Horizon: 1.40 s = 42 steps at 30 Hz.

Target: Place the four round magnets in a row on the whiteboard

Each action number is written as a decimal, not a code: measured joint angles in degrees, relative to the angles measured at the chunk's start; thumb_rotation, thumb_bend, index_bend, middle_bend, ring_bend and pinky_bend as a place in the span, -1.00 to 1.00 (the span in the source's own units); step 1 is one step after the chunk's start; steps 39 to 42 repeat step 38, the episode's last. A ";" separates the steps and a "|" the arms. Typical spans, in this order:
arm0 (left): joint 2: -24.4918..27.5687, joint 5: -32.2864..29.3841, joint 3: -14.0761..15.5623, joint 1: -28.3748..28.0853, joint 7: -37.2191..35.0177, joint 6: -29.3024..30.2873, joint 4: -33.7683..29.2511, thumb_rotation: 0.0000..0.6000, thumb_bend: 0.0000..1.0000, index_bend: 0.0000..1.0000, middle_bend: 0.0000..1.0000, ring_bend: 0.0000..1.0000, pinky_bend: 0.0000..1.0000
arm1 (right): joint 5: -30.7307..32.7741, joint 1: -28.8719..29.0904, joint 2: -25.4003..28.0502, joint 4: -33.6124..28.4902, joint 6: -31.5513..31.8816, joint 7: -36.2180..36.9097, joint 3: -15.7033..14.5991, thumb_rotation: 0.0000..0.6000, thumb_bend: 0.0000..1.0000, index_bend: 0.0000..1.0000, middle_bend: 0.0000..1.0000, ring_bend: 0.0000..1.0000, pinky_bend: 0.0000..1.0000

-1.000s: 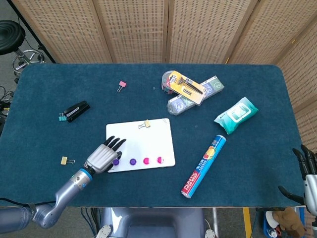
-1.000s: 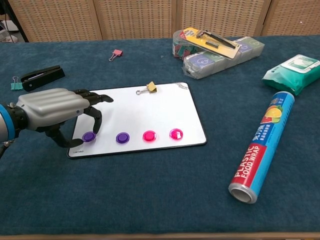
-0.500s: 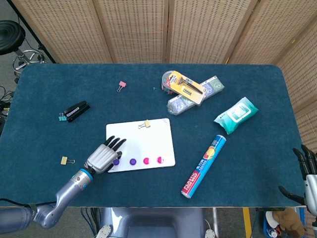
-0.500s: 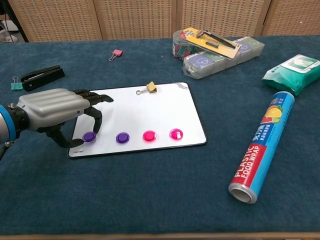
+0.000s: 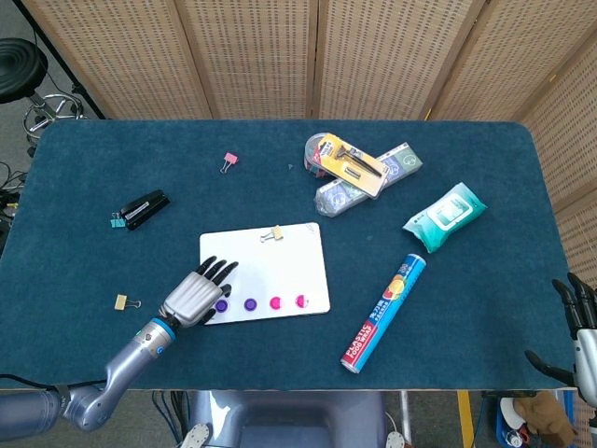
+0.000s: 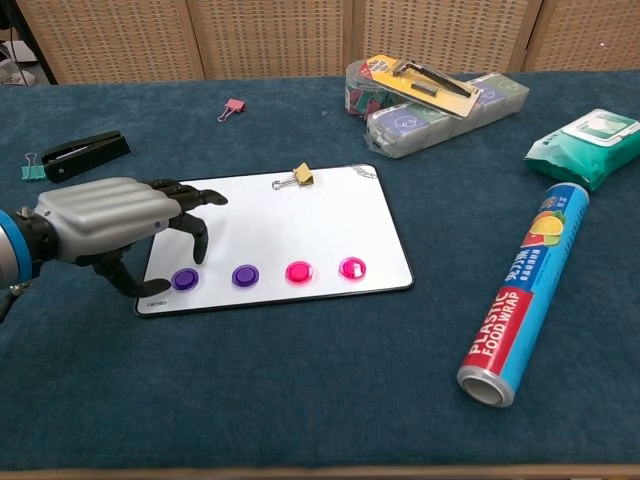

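Since the earlier frame the left hand (image 6: 105, 222) had opened slightly, its dark fingertips (image 6: 197, 250) now just clear of the leftmost purple round magnet (image 6: 184, 279), which sat a touch further right than before. That hand stayed low over the left edge of the white rectangular whiteboard (image 6: 300, 215), fingers loosely spread and holding nothing. Four round magnets lay in a row along the board's near edge: the leftmost purple one, a second purple magnet (image 6: 246, 275), a pink magnet (image 6: 299, 271) and a magenta magnet (image 6: 351, 267), evenly spaced and apart. The whiteboard lay on the blue felt worktop (image 6: 300, 400) toward its front left. The right hand (image 5: 580, 327) hung off the worktop's front right corner, fingers apart and empty.
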 measured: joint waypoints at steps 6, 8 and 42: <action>0.62 0.14 -0.20 0.17 -0.40 0.47 -0.70 1.00 -0.32 -0.28 -1.00 -1.00 -1.00 | -0.20 0.01 -0.03 -0.01 0.00 -0.09 -0.07 1.00 -1.00 -1.00 -1.00 -1.00 -1.00; 1.29 0.36 -0.47 0.41 -0.98 1.17 -1.33 1.00 -0.32 -0.43 -1.00 -1.00 -1.00 | -0.34 0.04 -0.09 0.01 -0.06 -0.20 -0.12 1.00 -1.00 -1.00 -1.00 -1.00 -1.00; 25.93 7.99 1.99 27.56 -25.66 36.01 -9.98 1.00 -0.61 -1.00 -1.00 -1.00 -1.00 | -3.81 0.77 -5.80 6.34 3.01 -0.99 0.90 1.00 -1.00 -1.00 -1.00 -1.00 -1.00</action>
